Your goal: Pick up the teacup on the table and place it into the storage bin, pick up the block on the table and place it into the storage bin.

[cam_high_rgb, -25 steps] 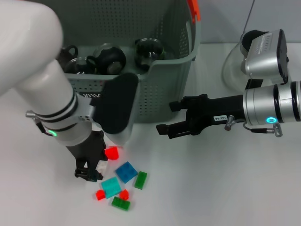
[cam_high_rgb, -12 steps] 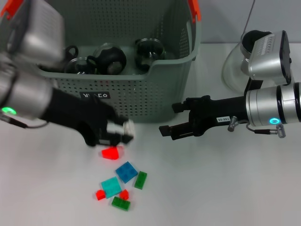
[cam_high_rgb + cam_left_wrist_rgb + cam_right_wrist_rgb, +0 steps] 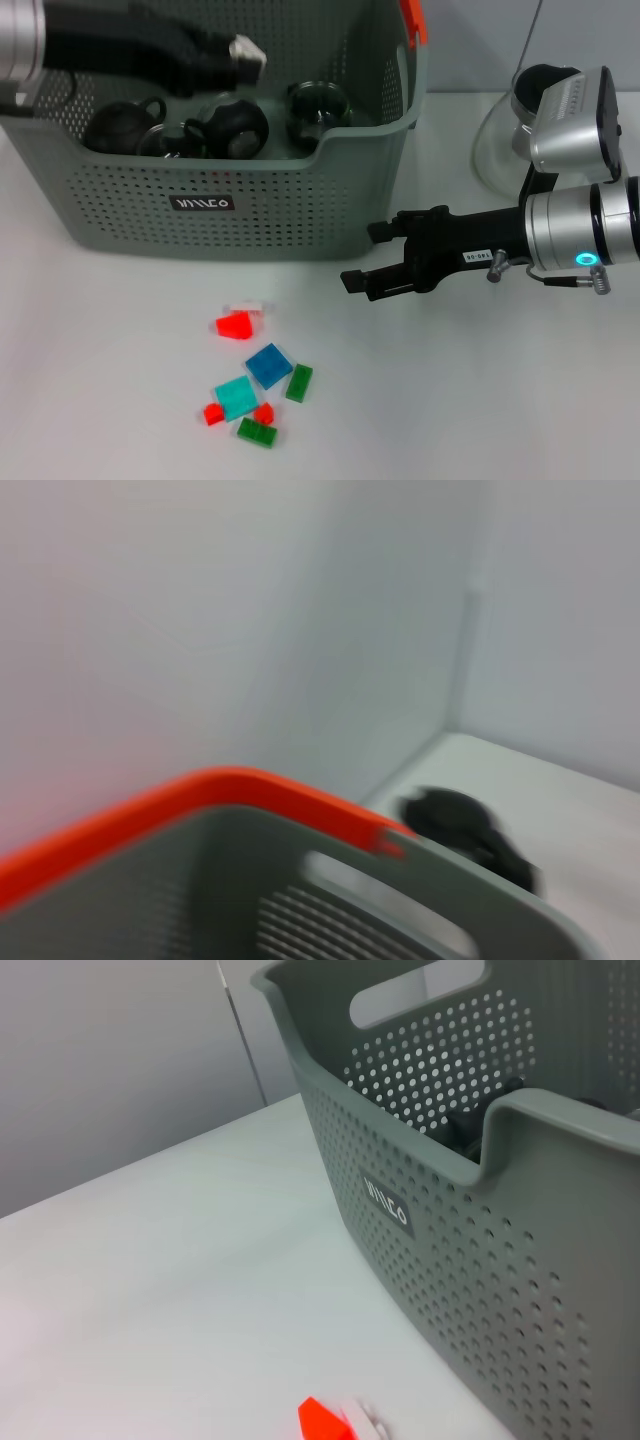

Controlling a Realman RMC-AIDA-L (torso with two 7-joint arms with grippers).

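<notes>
Head view showed me the left hand [image 3: 238, 55] up over the storage bin [image 3: 300, 215], reaching in from the left above its open top. A small white block [image 3: 247, 49] sat pinched at the tips of its dark fingers, above the dark teacups [image 3: 232, 127] already lying on the bin's floor. I counted at least three of those cups, side by side along the bin's front half.

The right hand [image 3: 362, 270] hovered over the tabletop [image 3: 480, 400] just right of the bin's front corner, pointing left, its two fingers parted all the way with nothing between them. Behind that arm stood a glass carafe [image 3: 500, 140] with a black handle.

Below the bin's front wall, on the tabletop, lay a loose cluster of blocks: a red one [image 3: 234, 325] touching a pale translucent piece, then a blue block [image 3: 269, 365], a teal block [image 3: 236, 397], two green ones and two small red ones close together.

The left wrist view gave me only the bin's rim with its orange handle clip [image 3: 190, 805] and a dark shape beyond it, too blurred to name. The right wrist view showed the bin's perforated front with its label [image 3: 387, 1206] and the red block [image 3: 322, 1422] on the tabletop near it.
</notes>
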